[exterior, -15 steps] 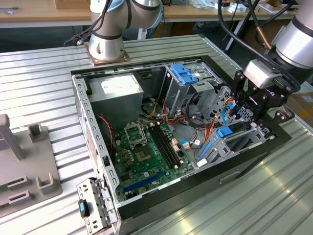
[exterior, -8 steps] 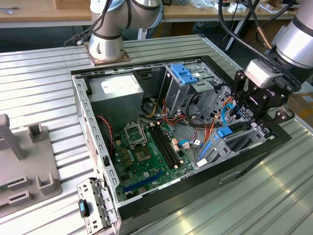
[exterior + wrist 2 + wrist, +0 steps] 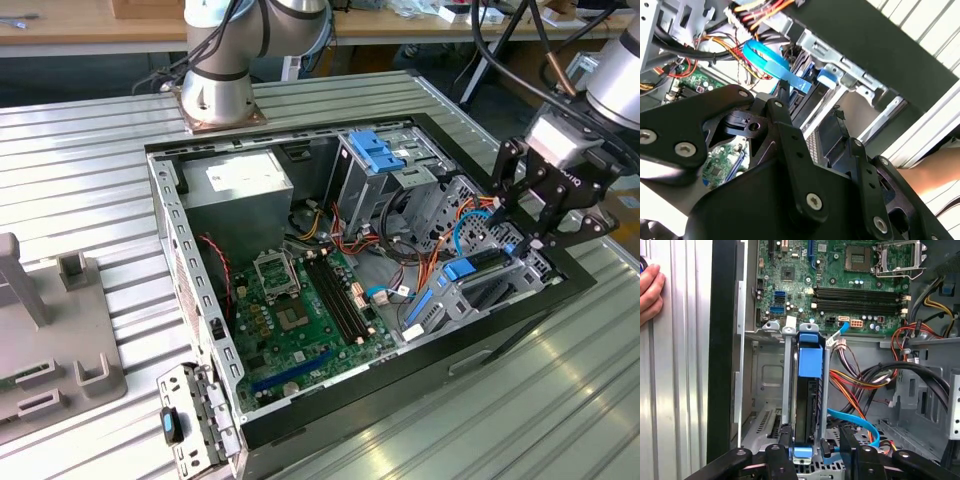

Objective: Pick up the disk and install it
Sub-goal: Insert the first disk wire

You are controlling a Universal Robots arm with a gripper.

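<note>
The disk (image 3: 809, 390) stands on edge in a slot of the metal drive cage, its bright blue carrier frame (image 3: 810, 361) facing the camera in the first wrist view. In the exterior view the disk (image 3: 472, 267) sits in the cage at the case's right corner. My gripper (image 3: 812, 449) straddles the disk's near end. One black finger (image 3: 784, 441) is on each side, with gaps to the disk, so the gripper is open. In the exterior view the gripper (image 3: 516, 230) hangs just above the cage. The second wrist view shows the gripper's black linkages (image 3: 790, 150) over the bay.
The open black computer case (image 3: 300, 420) holds a green motherboard (image 3: 300, 310), a grey power supply (image 3: 245, 185) and orange and red cables (image 3: 855, 380). A blue flat cable (image 3: 772, 65) runs close to the fingers. A person's hand (image 3: 649, 295) rests on the ribbed table beside the case.
</note>
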